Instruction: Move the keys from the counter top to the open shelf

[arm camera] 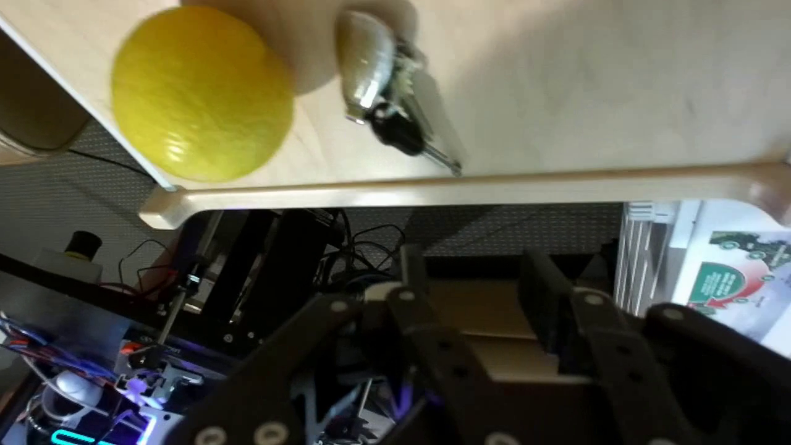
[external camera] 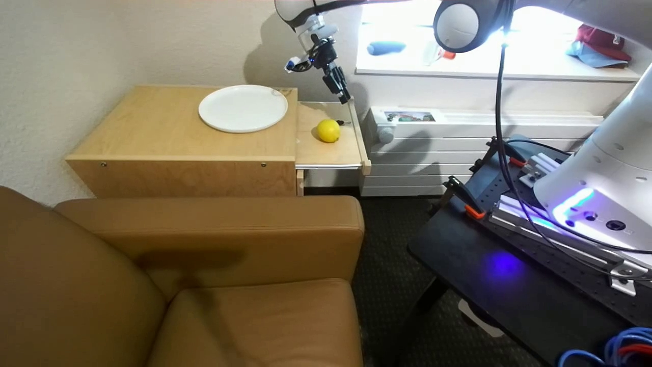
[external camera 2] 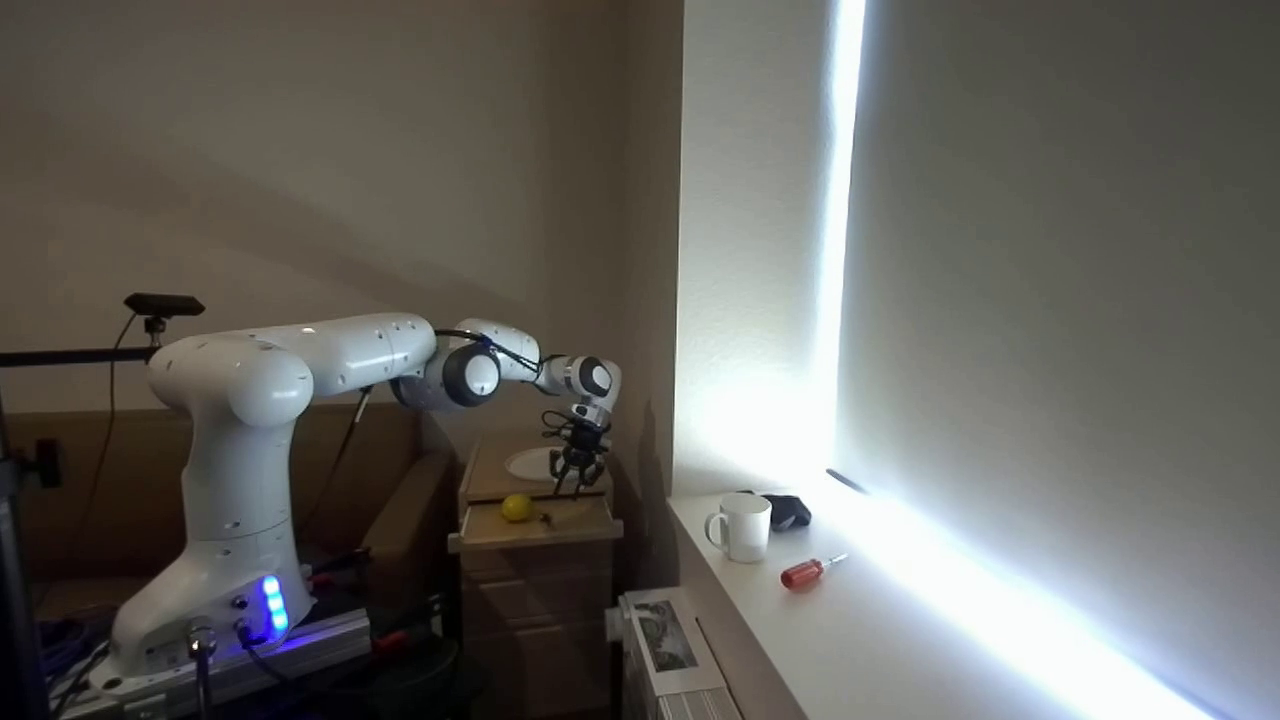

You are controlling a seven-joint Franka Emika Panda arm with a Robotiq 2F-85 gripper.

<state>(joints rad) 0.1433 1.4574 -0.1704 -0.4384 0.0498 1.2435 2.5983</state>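
In an exterior view, the camera points down over the brown couch, near left, toward the counter top. In an exterior view, a near-level camera faces it from farther back, robot arm left, windowsill right. The wrist view closely frames the pull-out shelf, shared by both exterior views.

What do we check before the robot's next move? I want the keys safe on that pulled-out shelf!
1. Keys on the pulled-out shelf: ok.
2. Hand open and holding nothing: ok.
3. Keys apart from the yellow ball: ok.
4. Hand clear of the shelf's rail: ok, a gap shows in the wrist view.
5. Keys not touching the rail: cannot tell, very close.
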